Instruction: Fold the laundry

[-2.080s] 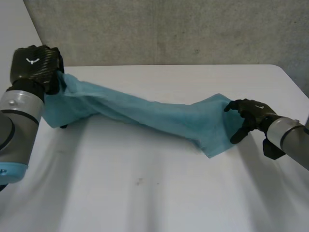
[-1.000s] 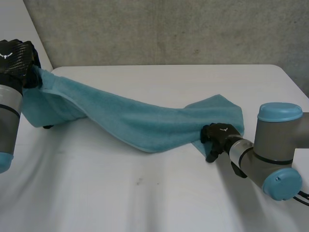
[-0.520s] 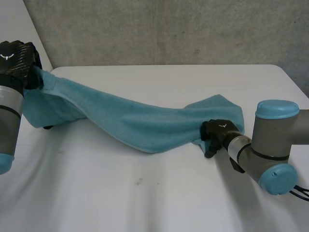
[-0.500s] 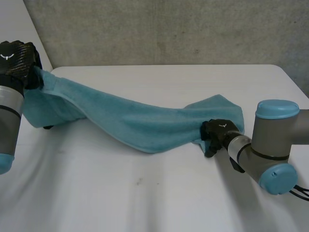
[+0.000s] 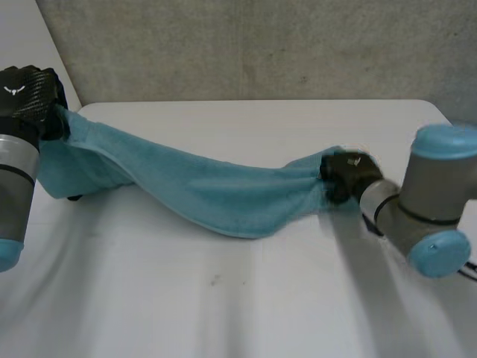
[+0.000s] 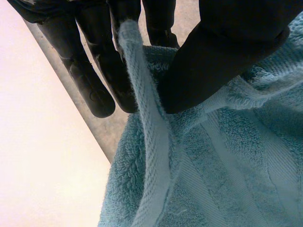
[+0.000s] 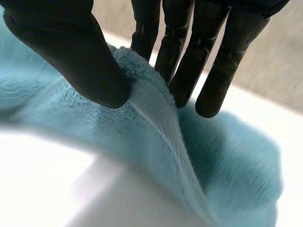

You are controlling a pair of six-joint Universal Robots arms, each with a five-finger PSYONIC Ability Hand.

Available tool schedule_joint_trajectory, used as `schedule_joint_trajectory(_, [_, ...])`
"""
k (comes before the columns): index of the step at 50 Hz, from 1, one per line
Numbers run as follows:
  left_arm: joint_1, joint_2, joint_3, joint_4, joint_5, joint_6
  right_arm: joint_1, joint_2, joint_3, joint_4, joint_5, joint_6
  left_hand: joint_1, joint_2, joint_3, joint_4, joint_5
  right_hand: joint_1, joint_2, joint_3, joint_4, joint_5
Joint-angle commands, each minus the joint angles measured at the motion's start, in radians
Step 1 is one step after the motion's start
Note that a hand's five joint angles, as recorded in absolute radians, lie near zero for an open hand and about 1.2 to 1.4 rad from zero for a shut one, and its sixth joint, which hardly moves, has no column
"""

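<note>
Left hand pinches one end of the blue towel at 9 o'clock; right hand pinches the other end at 3 o'clock. The long axis of the towel runs between them, its middle sagging to the desk

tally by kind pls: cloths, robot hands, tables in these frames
Light-blue terry towel, draped between the hands: 1
Black robot hands: 2, the left hand and the right hand, each pinching one end of the towel
White table: 1
Total: 4
</note>
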Motion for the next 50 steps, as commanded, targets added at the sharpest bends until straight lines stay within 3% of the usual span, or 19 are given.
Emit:
schedule_joint_trajectory(1, [0.000,0.007,0.001,-0.009,0.000,0.004,-0.063,-0.243,-0.017,0.062,-0.043,-0.037,0.206,0.181,0.179,0.179,0.189,0.437,0.217,0.220,0.206,0.256])
schedule_joint_trajectory(8, [0.014,0.073,0.001,-0.102,0.005,0.015,-0.235,-0.398,-0.093,0.324,-0.155,-0.239,0.206,0.181,0.179,0.179,0.189,0.437,0.217,0.220,0.206,0.256])
schedule_joint_trajectory(13, [0.038,0.122,0.006,-0.232,0.014,0.016,-0.386,-0.452,-0.155,0.588,-0.186,-0.519,0.206,0.181,0.179,0.179,0.189,0.437,0.217,0.220,0.206,0.256])
schedule_joint_trajectory(22, [0.077,0.121,-0.046,-0.452,0.163,0.094,-0.397,-0.444,-0.061,0.760,-0.187,-0.729,0.206,0.181,0.179,0.179,0.189,0.437,0.217,0.220,0.206,0.256])
schedule_joint_trajectory(28, [0.074,0.016,-0.065,-0.448,0.166,0.167,-0.390,-0.341,0.014,0.730,-0.178,-0.756,0.206,0.181,0.179,0.179,0.189,0.437,0.217,0.220,0.206,0.256])
schedule_joint_trajectory(35, [0.065,-0.187,0.061,-0.448,0.166,0.281,-0.341,-0.214,-0.064,0.645,-0.134,-0.749,0.206,0.181,0.179,0.179,0.189,0.437,0.217,0.220,0.206,0.256])
schedule_joint_trajectory(40, [0.033,-0.272,0.278,-0.443,0.165,0.294,-0.277,-0.144,-0.268,0.564,-0.035,-0.746,0.206,0.181,0.179,0.179,0.189,0.437,0.217,0.220,0.206,0.256])
schedule_joint_trajectory(44, [-0.008,-0.304,0.490,-0.411,0.165,0.292,-0.207,-0.069,-0.643,0.412,0.053,-0.730,0.206,0.181,0.179,0.179,0.189,0.437,0.217,0.220,0.206,0.256])
schedule_joint_trajectory(45, [-0.024,-0.307,0.589,-0.362,0.169,0.288,-0.190,-0.060,-0.770,0.330,0.072,-0.708,0.206,0.181,0.179,0.179,0.189,0.437,0.217,0.220,0.206,0.256])
schedule_joint_trajectory(46, [-0.041,-0.307,0.672,-0.277,0.172,0.286,-0.189,-0.059,-0.771,0.329,0.072,-0.707,0.206,0.181,0.179,0.179,0.189,0.437,0.217,0.220,0.206,0.256])
schedule_joint_trajectory(47, [-0.041,-0.307,0.673,-0.276,0.172,0.286,-0.179,-0.058,-0.873,0.232,0.076,-0.672,0.206,0.181,0.179,0.179,0.189,0.437,0.217,0.220,0.206,0.256])
schedule_joint_trajectory(48, [-0.046,-0.303,0.734,-0.160,0.169,0.288,-0.176,-0.058,-0.924,0.125,0.077,-0.636,0.206,0.181,0.179,0.179,0.189,0.437,0.217,0.220,0.206,0.256])
schedule_joint_trajectory(49, [-0.044,-0.294,0.765,-0.035,0.169,0.282,-0.176,-0.058,-0.925,0.123,0.077,-0.635,0.206,0.181,0.179,0.179,0.189,0.437,0.217,0.220,0.206,0.256])
schedule_joint_trajectory(50, [-0.044,-0.293,0.765,-0.033,0.169,0.282,-0.174,-0.062,-0.916,0.017,0.075,-0.591,0.206,0.181,0.179,0.179,0.189,0.437,0.217,0.220,0.206,0.256])
